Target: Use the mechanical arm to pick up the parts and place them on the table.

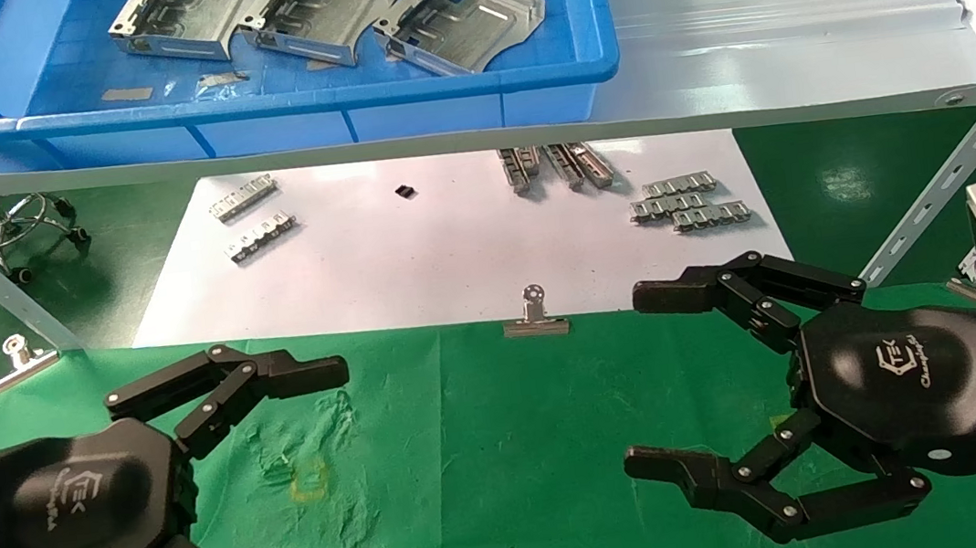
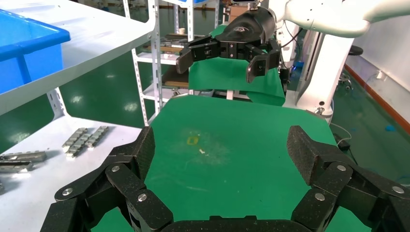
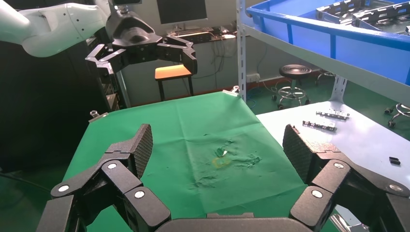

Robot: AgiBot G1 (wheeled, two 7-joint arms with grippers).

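Note:
Three silver sheet-metal parts [image 1: 459, 15] lie side by side in a blue bin [image 1: 466, 83] on the grey shelf at the back; two also show in the right wrist view [image 3: 367, 12]. My left gripper [image 1: 354, 468] hovers open and empty over the green table [image 1: 491, 457] at the front left. My right gripper [image 1: 647, 380] hovers open and empty over the table at the front right. Each wrist view shows its own wide-open jaws over bare green cloth [image 2: 217, 145] [image 3: 208, 154] and the other gripper farther off [image 2: 217, 58] [image 3: 145, 50].
A white paper sheet [image 1: 449, 251] behind the cloth holds small ribbed strips [image 1: 686, 201] and a small black piece [image 1: 405, 191]. Binder clips [image 1: 535, 316] pin the cloth edge. The grey shelf [image 1: 791, 28] overhangs the paper, with slanted struts [image 1: 945, 176] at both sides.

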